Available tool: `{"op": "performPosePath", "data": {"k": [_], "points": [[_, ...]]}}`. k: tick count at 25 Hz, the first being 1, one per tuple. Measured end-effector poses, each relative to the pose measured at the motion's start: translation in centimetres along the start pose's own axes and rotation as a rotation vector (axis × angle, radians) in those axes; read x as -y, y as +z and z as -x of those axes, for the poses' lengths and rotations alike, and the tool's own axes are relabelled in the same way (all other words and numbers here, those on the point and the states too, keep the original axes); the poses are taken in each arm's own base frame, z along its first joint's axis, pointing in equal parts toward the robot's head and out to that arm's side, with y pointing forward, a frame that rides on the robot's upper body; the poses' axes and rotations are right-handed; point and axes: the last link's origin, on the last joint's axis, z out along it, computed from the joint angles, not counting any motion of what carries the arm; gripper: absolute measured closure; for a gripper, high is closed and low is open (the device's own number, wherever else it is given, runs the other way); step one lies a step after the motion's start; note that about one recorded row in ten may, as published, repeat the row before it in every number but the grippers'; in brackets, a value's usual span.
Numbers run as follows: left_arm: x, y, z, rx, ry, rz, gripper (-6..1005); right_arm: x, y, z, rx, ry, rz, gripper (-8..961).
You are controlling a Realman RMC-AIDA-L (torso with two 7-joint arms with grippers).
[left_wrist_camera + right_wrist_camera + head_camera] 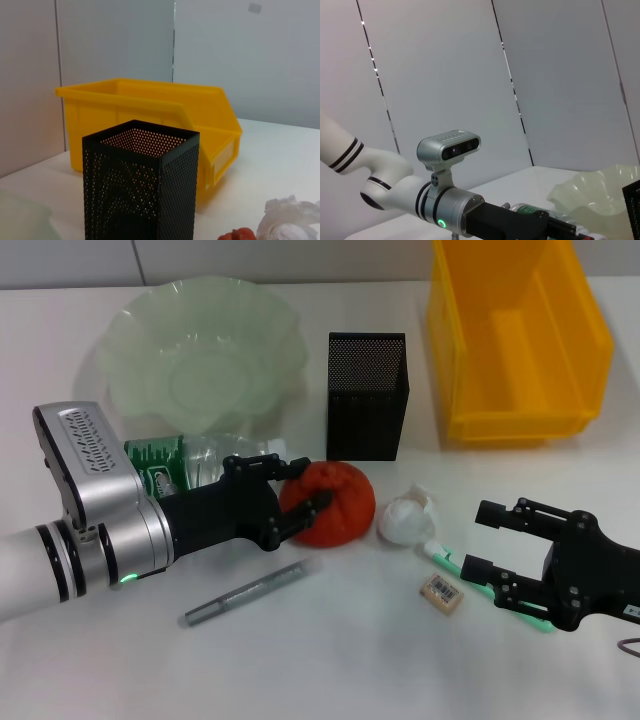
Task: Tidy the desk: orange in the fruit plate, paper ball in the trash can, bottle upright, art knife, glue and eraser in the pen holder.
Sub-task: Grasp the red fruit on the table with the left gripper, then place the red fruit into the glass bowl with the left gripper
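The red-orange orange rests on the table in the middle. My left gripper reaches it from the left, one finger behind it and one on its front face, closing on it. The clear bottle with a green label lies on its side behind the left wrist. The pale-green fruit plate is at the back left, the black mesh pen holder behind the orange, and the yellow trash can at the back right. The paper ball lies right of the orange. My right gripper is open over a green-and-white stick, near the eraser.
A grey pen-like tool lies at the front, below the left gripper. The left wrist view shows the pen holder close, the trash can behind it, the paper ball and a sliver of the orange.
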Motion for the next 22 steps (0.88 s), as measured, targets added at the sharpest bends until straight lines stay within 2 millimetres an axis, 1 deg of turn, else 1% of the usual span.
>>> {"op": "performPosePath", "data": {"k": [1, 7, 9, 15, 18, 19, 20, 22], "points": [[0.0, 0.0, 0.0, 0.000, -0.001, -0.001, 367, 0.0, 0.0, 0.0, 0.000, 0.000, 0.000, 280], [-0.3, 0.0, -0.4, -0.025, -0.007, 0.020, 538, 0.0, 0.0, 0.0, 0.000, 0.000, 0.000, 280], [-0.4, 0.0, -0.5, -0.035, -0.007, 0.031, 773, 0.0, 0.0, 0.0, 0.001, 0.002, 0.001, 281], [-0.8, -0.4, -1.0, -0.076, -0.044, 0.058, 862, -0.1, 0.1, -0.1, 0.002, 0.004, 0.001, 281], [-1.1, -1.4, -1.8, -0.153, -0.044, 0.090, 873, -0.1, 0.1, -0.1, 0.002, 0.005, 0.001, 281], [-1.2, -2.5, -2.9, -0.227, -0.039, 0.120, 877, -0.1, 0.1, 0.0, 0.003, 0.004, 0.002, 281], [-1.2, -2.5, -2.9, -0.227, -0.039, 0.120, 880, -0.1, 0.1, 0.0, 0.003, 0.004, 0.002, 281], [-1.0, -3.5, -3.7, -0.280, -0.043, 0.125, 887, -0.1, 0.2, 0.0, 0.004, 0.006, 0.004, 281]]}}
